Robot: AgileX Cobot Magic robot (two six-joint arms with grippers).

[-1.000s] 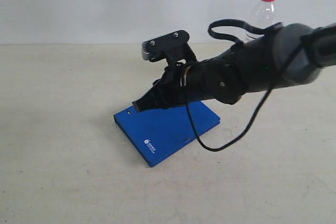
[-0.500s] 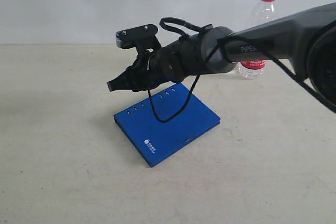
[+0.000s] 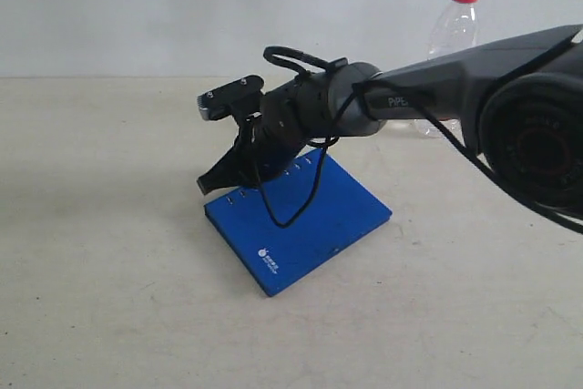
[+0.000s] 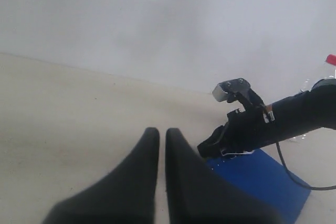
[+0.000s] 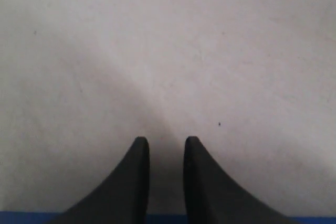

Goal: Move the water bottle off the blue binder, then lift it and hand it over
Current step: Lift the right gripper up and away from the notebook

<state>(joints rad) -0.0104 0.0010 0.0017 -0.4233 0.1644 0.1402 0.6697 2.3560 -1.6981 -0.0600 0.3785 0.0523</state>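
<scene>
The water bottle (image 3: 455,23), clear with a red cap, stands upright on the table at the back right, apart from the blue binder (image 3: 319,218); the right arm hides its lower part. The binder lies flat mid-table. My right gripper (image 3: 210,185) reaches across and points down at the binder's far-left spine corner. In the right wrist view its fingers (image 5: 163,141) are slightly parted over bare table with nothing between them, and a strip of binder (image 5: 163,219) shows behind them. My left gripper (image 4: 161,131) is shut, empty, looking toward the binder (image 4: 265,182) and the bottle's cap (image 4: 331,59).
The beige table (image 3: 109,271) runs up to a white wall (image 3: 182,6) at the back. A black cable (image 3: 282,211) loops from the right arm down over the binder. The right arm's large housing (image 3: 533,138) fills the right side.
The open hand at the top left is gone. My right arm swung left and dipped its gripper to the binder's spine corner. The binder shifted slightly right and forward.
</scene>
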